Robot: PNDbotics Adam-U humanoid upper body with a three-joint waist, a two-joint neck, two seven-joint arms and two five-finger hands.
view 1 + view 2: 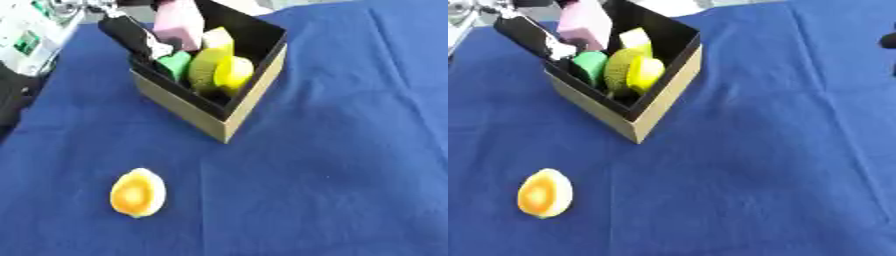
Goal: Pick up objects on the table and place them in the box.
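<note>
Over the box (229,116), our left robot hand (140,36) reaches in.
We cannot tell its finger state; pink block (179,22) at its fingers above the box (yellow, green pieces inside), orange half-fruit (137,193) on the desk (350,165).

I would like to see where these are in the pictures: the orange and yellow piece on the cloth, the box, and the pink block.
orange and yellow piece (137,193), left eye view, on its orange middle.
box (249,102), left eye view, on its tan outer wall.
pink block (585,24), right eye view, on its front face.
</note>
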